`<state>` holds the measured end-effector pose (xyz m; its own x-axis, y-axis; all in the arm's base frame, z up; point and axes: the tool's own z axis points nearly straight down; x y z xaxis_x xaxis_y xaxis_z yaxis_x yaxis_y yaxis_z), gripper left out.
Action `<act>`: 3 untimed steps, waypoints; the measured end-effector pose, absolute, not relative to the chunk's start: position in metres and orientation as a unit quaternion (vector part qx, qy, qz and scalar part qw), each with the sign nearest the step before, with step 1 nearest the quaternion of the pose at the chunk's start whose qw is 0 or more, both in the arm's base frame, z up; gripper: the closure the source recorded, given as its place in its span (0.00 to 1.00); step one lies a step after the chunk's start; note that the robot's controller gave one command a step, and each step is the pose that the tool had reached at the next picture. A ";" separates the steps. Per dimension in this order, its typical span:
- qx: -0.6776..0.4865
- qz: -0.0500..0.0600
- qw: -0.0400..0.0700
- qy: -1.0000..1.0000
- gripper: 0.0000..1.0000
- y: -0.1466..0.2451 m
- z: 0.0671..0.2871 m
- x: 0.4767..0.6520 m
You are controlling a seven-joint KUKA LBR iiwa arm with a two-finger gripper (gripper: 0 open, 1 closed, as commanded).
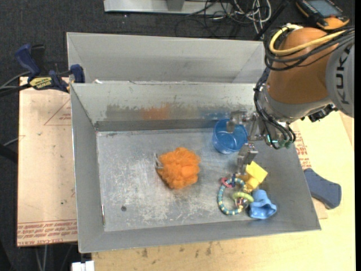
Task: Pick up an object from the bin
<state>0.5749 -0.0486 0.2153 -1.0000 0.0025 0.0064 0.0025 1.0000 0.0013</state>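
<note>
The gripper [246,158] hangs low over the right side of the bin [128,192], at the end of the arm's orange-covered wrist [298,75]. Its tip comes down between a blue cup [227,138] and a yellow block [255,174]. Whether it is spread or pressed together cannot be told from this angle, and nothing can be seen pinched in it.

The yellow block is the thing nearest the tip. It is a small, bright, flat-faced piece with squarish corners, lying tilted on the bin floor near the right wall, toward the front right corner. The gripper's tip stands just at the block's back left edge; whether it touches cannot be told.

Just in front of the block lies a ring of many-coloured beads [230,197], and beside that, nearest the front right corner, a small blue toy [262,206]. An orange fluffy ball [179,168] sits well apart in the middle of the floor.
</note>
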 end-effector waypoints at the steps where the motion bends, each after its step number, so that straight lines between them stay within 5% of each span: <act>1: -0.001 0.000 -0.001 -1.000 0.00 -0.048 0.220 0.576; 2: 0.016 0.000 -0.005 -1.000 0.00 -0.059 0.178 0.568; 3: 0.020 0.000 -0.003 -1.000 0.00 -0.064 0.163 0.566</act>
